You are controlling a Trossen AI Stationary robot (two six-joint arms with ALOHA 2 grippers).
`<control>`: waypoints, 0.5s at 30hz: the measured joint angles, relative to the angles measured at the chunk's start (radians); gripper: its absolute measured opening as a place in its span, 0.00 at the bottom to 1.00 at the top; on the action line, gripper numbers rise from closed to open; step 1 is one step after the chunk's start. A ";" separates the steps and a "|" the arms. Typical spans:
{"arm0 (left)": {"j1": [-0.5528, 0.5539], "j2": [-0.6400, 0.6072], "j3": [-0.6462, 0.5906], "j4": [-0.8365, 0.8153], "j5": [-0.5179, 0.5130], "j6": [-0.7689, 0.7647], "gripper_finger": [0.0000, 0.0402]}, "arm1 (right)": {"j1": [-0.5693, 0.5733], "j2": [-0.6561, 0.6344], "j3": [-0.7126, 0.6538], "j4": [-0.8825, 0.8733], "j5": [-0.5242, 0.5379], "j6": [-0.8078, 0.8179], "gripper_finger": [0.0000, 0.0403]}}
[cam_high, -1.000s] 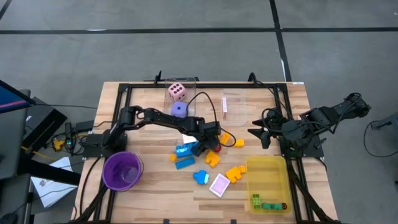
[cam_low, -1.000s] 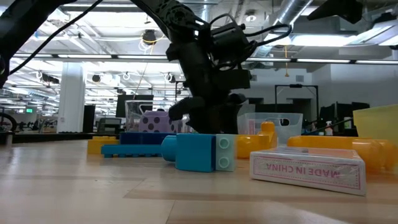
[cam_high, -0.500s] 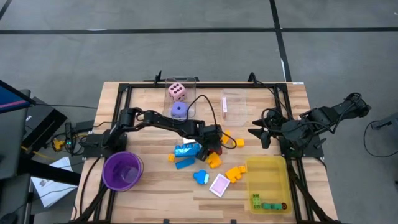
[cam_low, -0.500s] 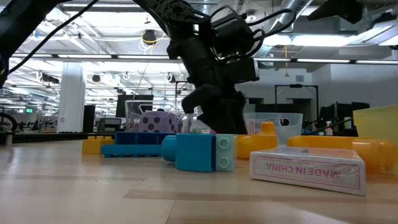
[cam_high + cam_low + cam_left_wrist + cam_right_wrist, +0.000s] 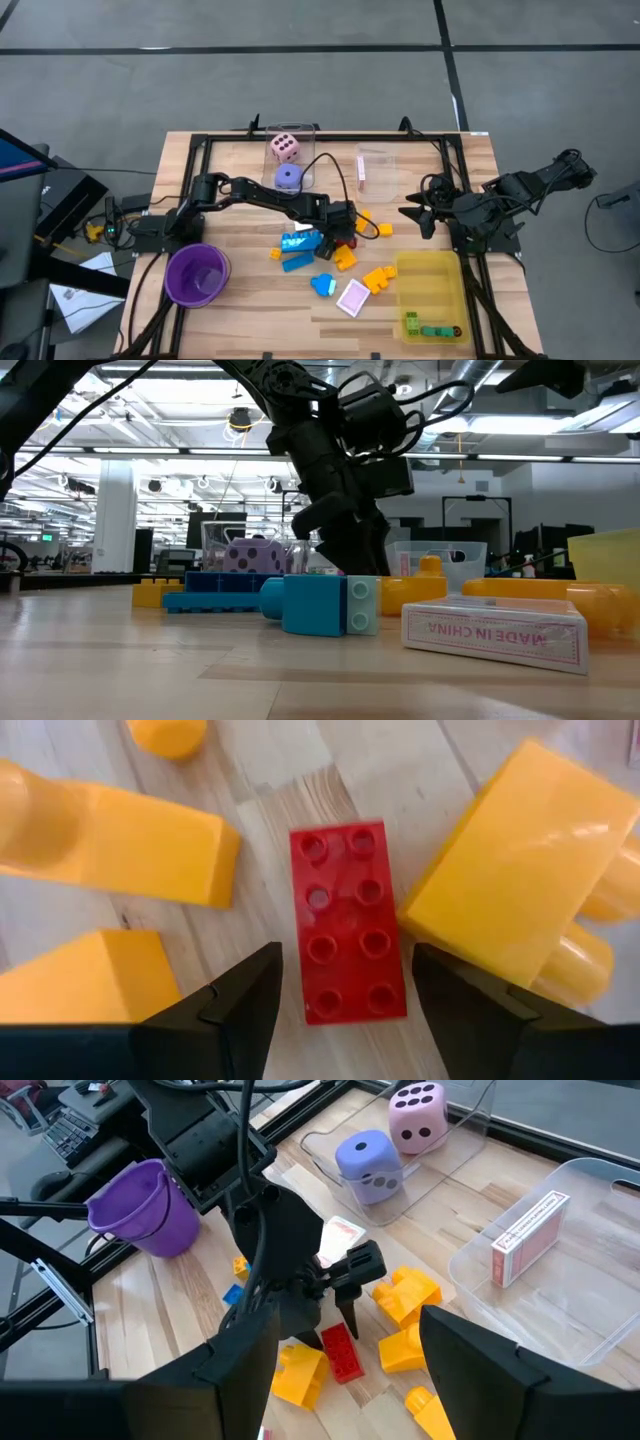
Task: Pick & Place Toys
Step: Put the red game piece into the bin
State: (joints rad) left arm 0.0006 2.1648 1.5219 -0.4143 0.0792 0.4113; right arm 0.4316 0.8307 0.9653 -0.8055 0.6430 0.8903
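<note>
My left gripper [image 5: 345, 982] hangs with its fingers spread apart and empty, just above a red block [image 5: 348, 920] that lies flat on the wooden table [image 5: 240, 300], one finger to each side of the brick's near end and touching nothing. Yellow blocks [image 5: 520, 905] crowd the red one on both sides. In the high view this gripper [image 5: 345, 235] sits mid-table among the scattered toys. Nearer the front edge lie a blue block [image 5: 322, 285] and a pink-white card box [image 5: 353, 297], with the yellow tray [image 5: 432, 290] at front right and the purple cup [image 5: 198, 275] at front left. Farther back stand the purple die [image 5: 289, 177] and the pink die [image 5: 285, 148]. My right gripper [image 5: 418, 215] waits at the table's right side, fingers apart and empty.
</note>
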 joint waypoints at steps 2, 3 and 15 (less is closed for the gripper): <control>0.000 0.000 0.000 0.003 0.000 -0.001 0.51 | 0.000 0.000 0.000 0.000 0.000 0.000 0.58; 0.000 0.000 0.000 0.000 0.000 -0.001 0.50 | 0.000 0.000 0.000 0.000 0.000 0.000 0.58; 0.000 0.000 0.000 -0.022 0.000 -0.064 0.34 | 0.000 0.000 0.000 0.000 -0.015 0.001 0.58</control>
State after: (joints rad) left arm 0.0010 2.1643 1.5219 -0.4366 0.0795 0.3477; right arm 0.4316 0.8310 0.9653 -0.8051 0.6277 0.8909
